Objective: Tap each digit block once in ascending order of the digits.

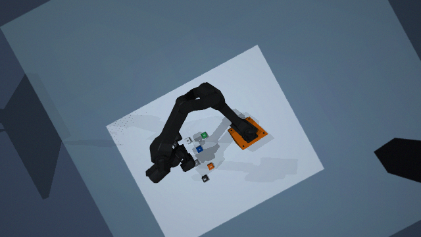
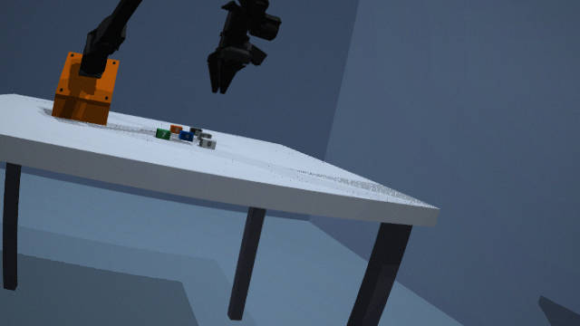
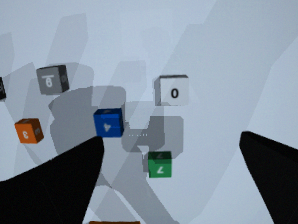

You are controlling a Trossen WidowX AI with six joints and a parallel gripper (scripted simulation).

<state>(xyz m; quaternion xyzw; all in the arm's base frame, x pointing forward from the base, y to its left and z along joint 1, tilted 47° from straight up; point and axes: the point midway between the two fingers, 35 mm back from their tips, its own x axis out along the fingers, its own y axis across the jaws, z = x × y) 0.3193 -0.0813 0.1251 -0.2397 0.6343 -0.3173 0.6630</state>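
Observation:
My gripper (image 2: 219, 92) (image 3: 172, 141) is open and empty, high above the table. In the wrist view, the green block (image 1: 204, 135) (image 2: 163, 134) (image 3: 160, 167) with a 7 appears between the fingers. The white block (image 1: 188, 140) (image 2: 207, 143) (image 3: 174, 92) shows 0, beyond the tips. The blue block (image 1: 199, 149) (image 2: 186, 135) (image 3: 108, 123) shows 4, by the left fingertip. The orange block (image 1: 210, 166) (image 2: 176, 129) (image 3: 28, 131) shows 3. The grey block (image 1: 197, 162) (image 3: 49, 81) has a barred 6 or 9, unclear which. The black block (image 1: 205, 178) (image 3: 2, 89) is cut off in the wrist view, its digit unreadable.
The white table (image 1: 263, 99) (image 2: 113, 158) carries the orange arm base (image 1: 243, 145) (image 2: 86, 109). The arm (image 1: 171, 128) arches beside the blocks in the top view. Shadows fall across the blocks and table.

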